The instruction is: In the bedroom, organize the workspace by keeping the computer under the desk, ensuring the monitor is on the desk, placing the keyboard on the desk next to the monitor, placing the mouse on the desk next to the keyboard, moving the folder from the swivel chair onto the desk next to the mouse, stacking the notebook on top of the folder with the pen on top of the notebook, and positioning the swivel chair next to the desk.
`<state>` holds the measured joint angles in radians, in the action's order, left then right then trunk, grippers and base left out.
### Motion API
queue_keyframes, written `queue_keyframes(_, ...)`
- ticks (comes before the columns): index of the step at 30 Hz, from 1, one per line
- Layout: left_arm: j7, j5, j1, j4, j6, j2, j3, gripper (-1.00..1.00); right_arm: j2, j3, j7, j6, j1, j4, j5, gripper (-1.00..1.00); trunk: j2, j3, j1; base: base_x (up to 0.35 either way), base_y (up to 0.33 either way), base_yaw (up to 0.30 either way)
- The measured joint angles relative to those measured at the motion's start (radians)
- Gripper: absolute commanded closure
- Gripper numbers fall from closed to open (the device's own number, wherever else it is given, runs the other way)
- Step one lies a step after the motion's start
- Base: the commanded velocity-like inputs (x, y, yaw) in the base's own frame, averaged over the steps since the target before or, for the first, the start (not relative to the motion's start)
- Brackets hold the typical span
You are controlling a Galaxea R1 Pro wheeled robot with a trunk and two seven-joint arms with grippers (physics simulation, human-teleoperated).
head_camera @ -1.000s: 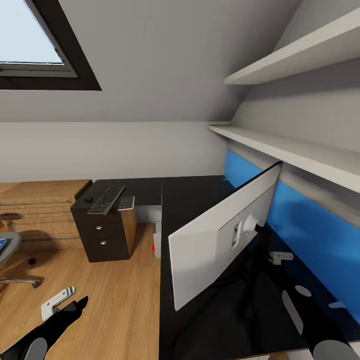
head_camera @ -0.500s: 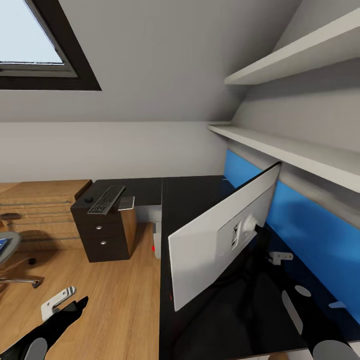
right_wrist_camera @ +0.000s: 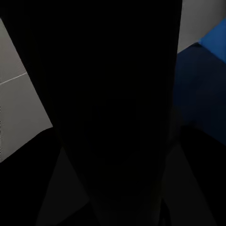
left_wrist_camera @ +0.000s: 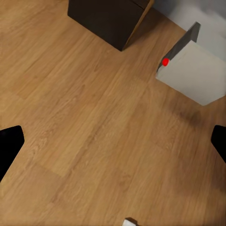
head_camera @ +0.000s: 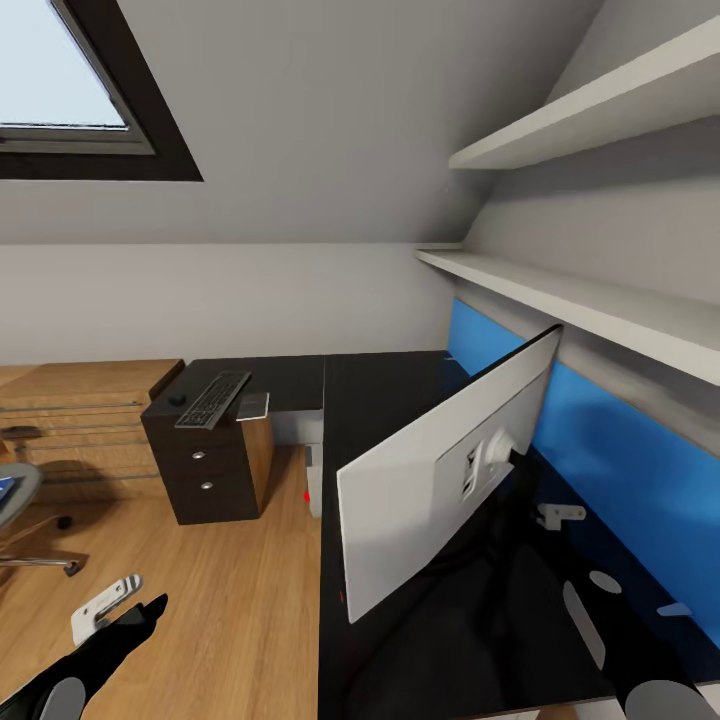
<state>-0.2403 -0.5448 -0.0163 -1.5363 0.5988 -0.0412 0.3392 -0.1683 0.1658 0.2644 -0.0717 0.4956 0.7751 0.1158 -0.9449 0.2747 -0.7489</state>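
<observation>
Soft, even daylight is being let in through the skylight (head_camera: 60, 85); faint shadows are being cast on the floor (head_camera: 230, 600), while the right wrist view is being left nearly black.

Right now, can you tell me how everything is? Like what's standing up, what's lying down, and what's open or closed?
monitor: upright on the desk, white back facing the camera.
keyboard: lying flat on the dark drawer cabinet, not on the desk.
drawer cabinet: drawers closed.
computer: standing on the floor.
swivel chair: away from the desk, something blue on its seat.
left gripper: open, empty, over the floor.
</observation>
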Motion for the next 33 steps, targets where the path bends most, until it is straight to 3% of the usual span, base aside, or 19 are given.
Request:
queue_keyframes(24,0.0,0.0,0.0,-0.025,0.0,0.002,0.004,-1.0,0.0,-0.005,-0.016,0.006,0.001,-0.025,0.015,1.0,0.0,0.0,0.0,0.026,0.0,0.0)
queue_keyframes(33,0.0,-0.001,0.0,-0.025,0.001,0.002,0.005,-1.0,-0.001,-0.003,-0.018,0.006,0.001,-0.025,0.016,1.0,0.0,0.0,0.0,0.195,0.0,0.0)
